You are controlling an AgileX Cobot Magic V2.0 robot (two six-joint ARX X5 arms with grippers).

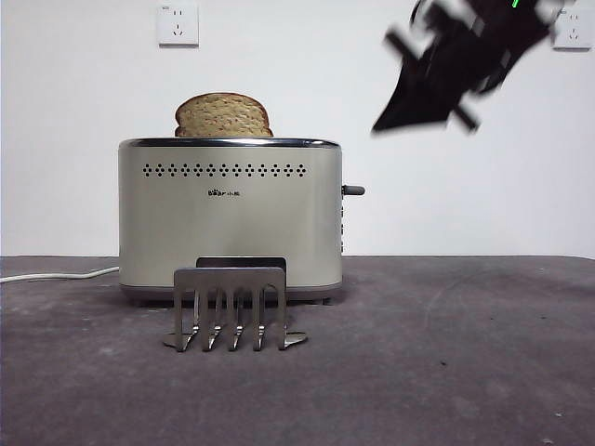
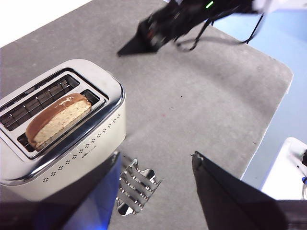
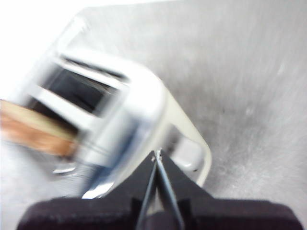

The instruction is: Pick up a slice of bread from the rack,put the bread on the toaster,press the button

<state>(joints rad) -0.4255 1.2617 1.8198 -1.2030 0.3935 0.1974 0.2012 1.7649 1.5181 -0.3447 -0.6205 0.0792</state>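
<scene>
The slice of bread (image 1: pixel 223 116) stands in a slot of the cream toaster (image 1: pixel 230 214), its rounded top sticking up above the chrome rim. In front of the toaster the grey rack (image 1: pixel 231 307) holds nothing. The button (image 1: pixel 353 190) juts from the toaster's right end. My right gripper (image 1: pixel 381 125) hangs shut and blurred, high to the right of the toaster and above the button's side. Its wrist view shows the shut right gripper (image 3: pixel 156 154) over the toaster (image 3: pixel 144 110) end, with the bread (image 3: pixel 33 132) beyond. My left gripper (image 2: pixel 156 158) is open, high above the rack (image 2: pixel 136 187).
A white cable (image 1: pixel 56 275) runs from the toaster's left side across the table. Wall sockets (image 1: pixel 178 23) sit on the white wall behind. The left wrist view shows the table's rounded corner (image 2: pixel 283 72) and a white object (image 2: pixel 288 167) beyond the edge.
</scene>
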